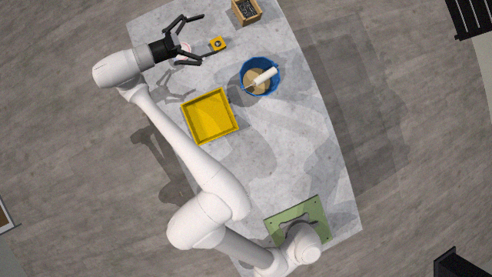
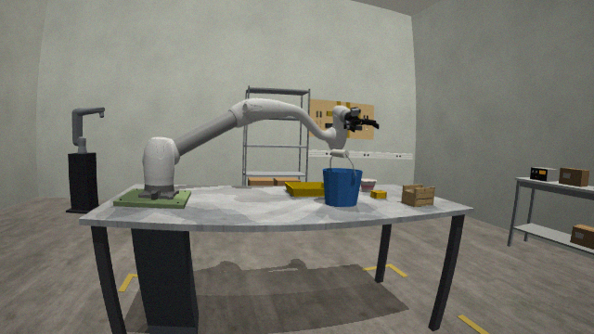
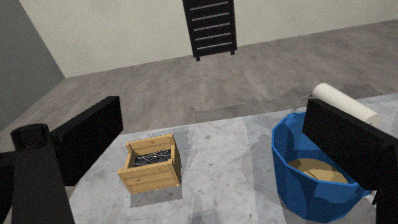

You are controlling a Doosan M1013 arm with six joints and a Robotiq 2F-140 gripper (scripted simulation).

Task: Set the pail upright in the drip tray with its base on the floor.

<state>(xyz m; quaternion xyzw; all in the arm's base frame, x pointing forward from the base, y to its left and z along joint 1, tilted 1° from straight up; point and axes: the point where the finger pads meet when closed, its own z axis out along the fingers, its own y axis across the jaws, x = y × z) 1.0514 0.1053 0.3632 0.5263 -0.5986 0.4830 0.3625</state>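
Note:
A blue pail (image 1: 275, 82) (image 2: 341, 187) (image 3: 300, 185) stands upright on the table, with tan fill inside and its wire handle raised, a white grip on top. The yellow drip tray (image 1: 209, 115) (image 2: 303, 187) lies empty on the table, beside the pail on its left in the overhead view. My gripper (image 1: 197, 38) (image 2: 368, 122) (image 3: 213, 114) is wide open and empty. It is held level high above the table's far end, apart from both. In the wrist view the pail shows behind the right finger.
A wooden crate (image 1: 246, 11) (image 2: 419, 195) (image 3: 150, 162) stands at the table's far end. A small yellow block (image 1: 217, 43) (image 2: 379, 194) and a white bowl (image 1: 185, 48) (image 2: 368, 184) lie below the gripper. The arm's green base plate (image 1: 297, 219) (image 2: 153, 199) is at the other end.

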